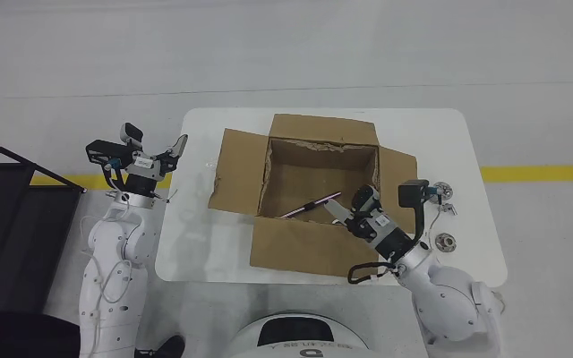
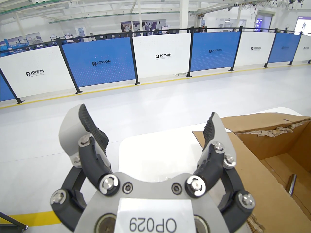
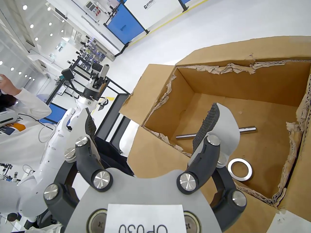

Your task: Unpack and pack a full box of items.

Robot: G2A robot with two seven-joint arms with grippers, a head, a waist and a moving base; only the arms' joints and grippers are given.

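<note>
On the tabletop (image 1: pixel 197 242), lower the right pincer (image 1: pixel 351 204), spread and empty over the near right corner of the open cardboard box (image 1: pixel 237 170), straight down past the torn rim. Leave the left pincer (image 1: pixel 158 139), likewise apart and empty, beside the far left corner. Close across the middle of the steel rod (image 1: pixel 309 206) on the box floor, probably safest against tipping, and check the right wrist view for the flat metal ring (image 3: pixel 240 169) near it, blocked from above by the arm.
</note>
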